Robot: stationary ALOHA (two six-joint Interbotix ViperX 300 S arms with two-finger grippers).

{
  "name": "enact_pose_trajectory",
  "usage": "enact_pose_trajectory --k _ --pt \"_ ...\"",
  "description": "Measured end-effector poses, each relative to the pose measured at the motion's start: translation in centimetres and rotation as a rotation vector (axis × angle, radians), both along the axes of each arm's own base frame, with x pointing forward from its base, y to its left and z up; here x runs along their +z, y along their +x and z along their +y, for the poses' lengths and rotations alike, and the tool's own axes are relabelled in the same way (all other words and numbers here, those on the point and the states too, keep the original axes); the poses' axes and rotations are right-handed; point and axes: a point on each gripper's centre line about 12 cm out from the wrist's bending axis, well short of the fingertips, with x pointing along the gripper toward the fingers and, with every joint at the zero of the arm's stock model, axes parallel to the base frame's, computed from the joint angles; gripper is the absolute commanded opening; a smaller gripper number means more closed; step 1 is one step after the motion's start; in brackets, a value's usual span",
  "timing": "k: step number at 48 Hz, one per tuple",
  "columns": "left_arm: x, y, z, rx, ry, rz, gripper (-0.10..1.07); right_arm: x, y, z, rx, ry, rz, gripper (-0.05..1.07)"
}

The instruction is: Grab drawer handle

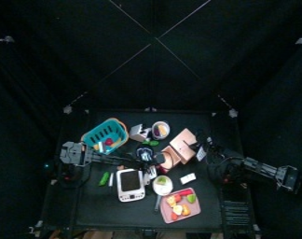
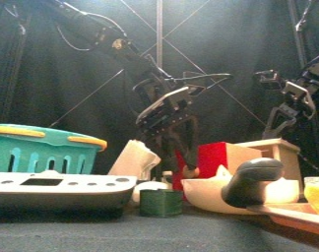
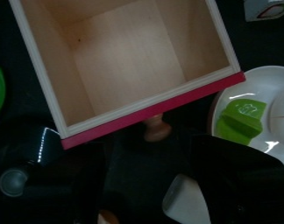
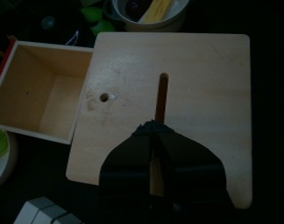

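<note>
The drawer (image 3: 132, 61) is a pale wooden box with a red front, pulled out of its tan wooden unit (image 4: 203, 79) and empty. Its small round knob handle (image 3: 154, 129) sits below the red front. My left gripper (image 3: 154, 153) is at the knob with its dark jaws apart on either side, and the front view (image 2: 165, 123) also shows the jaws spread. My right gripper (image 4: 156, 140) is shut, its tips resting on the unit's flat top. In the top view the unit (image 1: 181, 147) lies between both arms.
A teal basket (image 1: 106, 133) stands at the left. A white bowl (image 3: 250, 118) holding a green piece is next to the drawer front. A pink tray of fruit (image 1: 181, 205) and a grey calculator-like device (image 1: 129, 182) lie near the front edge.
</note>
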Motion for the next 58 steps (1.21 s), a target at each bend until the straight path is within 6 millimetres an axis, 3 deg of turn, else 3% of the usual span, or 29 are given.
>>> enact_pose_trajectory --k 18,42,58 --pt "-0.9 0.7 -0.1 0.034 -0.061 -0.017 0.91 -0.4 -0.2 0.1 0.0 0.005 0.008 0.04" --pt "-1.3 1.2 0.8 0.081 -0.1 -0.025 0.51 -0.7 -0.3 0.2 -0.004 0.011 0.007 0.04" --pt "-1.0 1.2 0.9 0.07 -0.086 -0.028 0.48 -0.7 -0.3 0.3 -0.003 0.013 0.006 0.04"
